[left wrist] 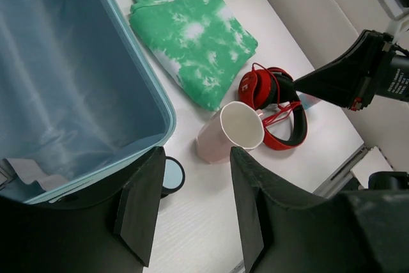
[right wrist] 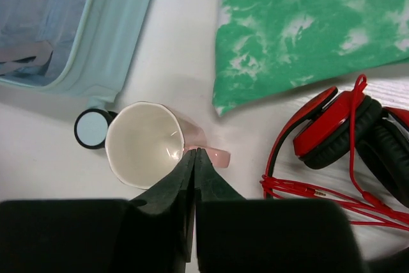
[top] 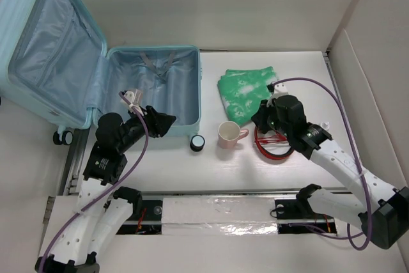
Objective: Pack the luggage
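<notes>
Two hands, both empty. My left gripper [left wrist: 192, 202] half spread at near rim of suitcase [top: 195, 94]; my right gripper [right wrist: 194, 155] pinched shut above mug [top: 229, 134]. Suitcase lies open, far left: rigid shell, soft lining, likely bulky; grip rim only.

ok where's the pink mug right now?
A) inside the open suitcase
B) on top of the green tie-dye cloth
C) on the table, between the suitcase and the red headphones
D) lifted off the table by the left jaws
C: the pink mug sits on the white table, outside the suitcase, with the red headphones on its other side.
</notes>
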Action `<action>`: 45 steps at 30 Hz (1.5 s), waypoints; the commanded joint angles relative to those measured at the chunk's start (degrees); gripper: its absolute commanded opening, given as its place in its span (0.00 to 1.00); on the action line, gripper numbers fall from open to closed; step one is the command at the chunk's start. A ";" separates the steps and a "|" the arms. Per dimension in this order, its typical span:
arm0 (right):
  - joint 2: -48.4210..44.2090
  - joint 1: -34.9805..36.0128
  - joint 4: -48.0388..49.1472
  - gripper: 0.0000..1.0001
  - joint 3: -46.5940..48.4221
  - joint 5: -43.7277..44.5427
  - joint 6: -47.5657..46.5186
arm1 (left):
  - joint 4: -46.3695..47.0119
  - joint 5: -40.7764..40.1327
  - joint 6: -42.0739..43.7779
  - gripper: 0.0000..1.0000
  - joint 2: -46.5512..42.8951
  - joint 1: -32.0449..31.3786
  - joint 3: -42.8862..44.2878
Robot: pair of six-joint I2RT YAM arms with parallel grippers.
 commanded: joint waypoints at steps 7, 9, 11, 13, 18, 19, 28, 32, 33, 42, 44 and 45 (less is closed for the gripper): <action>3.32 0.69 1.65 0.51 0.72 -2.13 -0.91 | 2.06 -1.90 1.06 0.43 -0.59 0.32 -0.02; 4.37 0.69 1.83 0.28 0.81 -2.13 -1.09 | 2.06 -1.90 1.06 0.39 -0.33 0.33 -0.02; 5.17 0.69 2.27 0.08 0.81 -2.13 -1.35 | 1.88 -2.51 1.06 0.27 -0.77 0.33 -0.10; 6.05 1.21 1.74 0.00 1.08 -3.88 -1.62 | 2.06 -2.95 1.06 0.08 -0.95 0.33 -0.10; 7.28 2.27 1.48 0.42 1.25 -3.54 -1.97 | 1.88 -3.22 0.98 0.00 -0.94 0.33 -0.19; 7.54 2.79 2.00 0.51 1.17 -3.53 -2.23 | 1.88 -3.39 1.06 0.00 -1.29 0.33 -0.19; 15.80 4.73 6.57 0.53 3.09 -6.44 -2.76 | 2.41 -2.60 0.89 0.33 -1.82 0.33 -0.45; 21.25 6.14 5.78 0.47 5.47 -4.16 -3.38 | 1.97 -3.39 0.89 0.35 -2.26 0.33 -0.45; 22.30 6.14 6.04 0.46 5.73 -3.80 -3.46 | 1.97 -3.48 0.89 0.35 -2.18 0.33 -0.45; 21.01 7.19 7.72 0.00 7.58 -0.72 -2.50 | 1.79 -3.57 0.89 0.35 -2.62 0.33 -0.37; 15.84 7.80 8.33 0.00 9.41 -0.03 -2.32 | 1.80 -3.65 0.89 0.35 -2.96 0.33 -0.28; 14.59 8.50 8.33 0.00 10.47 -0.02 -2.41 | 1.79 -3.66 0.89 0.35 -2.97 0.33 -0.19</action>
